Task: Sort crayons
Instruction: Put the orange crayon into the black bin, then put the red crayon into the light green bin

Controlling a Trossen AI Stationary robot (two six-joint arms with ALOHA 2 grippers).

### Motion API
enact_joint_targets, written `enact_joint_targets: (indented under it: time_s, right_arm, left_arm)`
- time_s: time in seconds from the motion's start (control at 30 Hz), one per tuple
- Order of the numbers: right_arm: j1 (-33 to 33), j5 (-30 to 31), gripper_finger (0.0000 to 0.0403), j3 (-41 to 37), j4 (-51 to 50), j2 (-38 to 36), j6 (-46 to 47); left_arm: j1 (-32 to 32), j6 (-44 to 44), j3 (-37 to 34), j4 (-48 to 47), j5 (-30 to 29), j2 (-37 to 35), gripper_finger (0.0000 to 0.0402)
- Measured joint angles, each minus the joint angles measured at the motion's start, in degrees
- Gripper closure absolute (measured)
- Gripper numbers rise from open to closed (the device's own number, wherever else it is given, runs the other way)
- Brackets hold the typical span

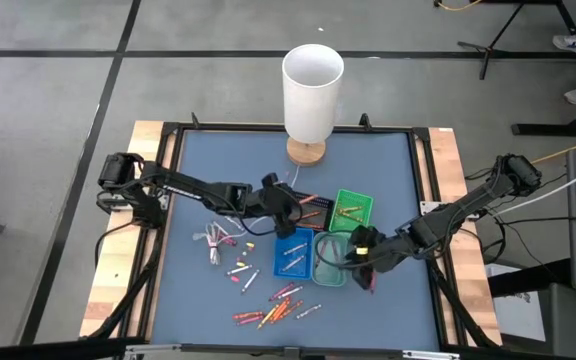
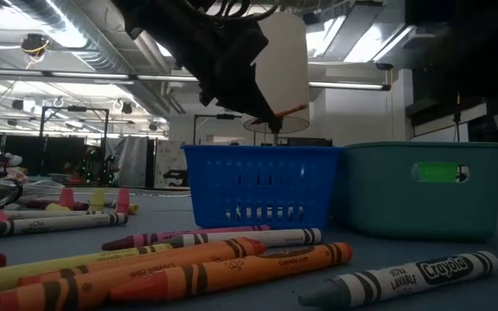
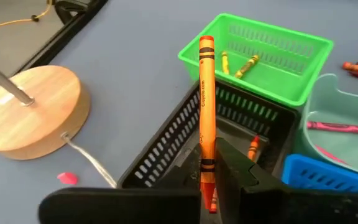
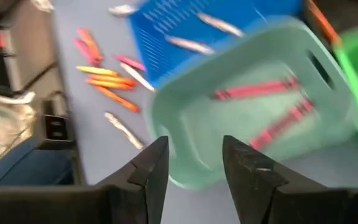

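Looking straight down, the high view shows the left gripper (image 1: 286,213) reaching over the middle of the blue counter (image 1: 198,170), just above the black tray (image 1: 311,210). The right gripper (image 1: 360,248) sits beside the teal tray (image 1: 330,258). A green tray (image 1: 352,208) and a blue tray (image 1: 292,253) lie touching the others. Loose crayons (image 1: 273,310) are scattered near the front edge, with more to the left. A white lamp (image 1: 311,95) on a wooden base stands at the back.

At counter height, the low view shows orange, yellow and grey crayons (image 2: 232,263) lying in front of the blue tray (image 2: 262,186) and teal tray (image 2: 422,188).

From the left wrist, the jaws grip an orange crayon (image 3: 206,112), held nearly level over the black tray (image 3: 229,130); another orange crayon lies inside it. Yellow crayons lie in the green tray (image 3: 260,56), a pink one in the teal tray (image 3: 340,118). The lamp's wooden base (image 3: 27,112) is near.

From the right wrist, the jaws stand apart and empty above the teal tray (image 4: 185,124), which holds red-pink crayons (image 4: 253,90). Orange and pink crayons lie on the counter beyond.
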Motion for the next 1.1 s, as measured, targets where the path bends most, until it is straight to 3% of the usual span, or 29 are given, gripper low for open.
enact_joint_targets:
  time_s: [0.37,0.67,1.1]
  right_arm:
    - [2.49,-2.14,0.0253,0.00,-14.30,0.05,17.73]
    - [10.11,3.28,0.0253,0.02,-19.76,2.55,32.06]
    - [11.63,-2.30,0.0253,0.02,-20.55,13.56,36.49]
  left_arm:
    - [0.00,0.00,0.02,-0.03,0.46,0.00,0.0313]
    - [0.00,0.00,0.02,-0.05,0.42,0.02,0.0312]
    - [0.00,0.00,0.02,-0.22,0.38,0.01,0.0312]
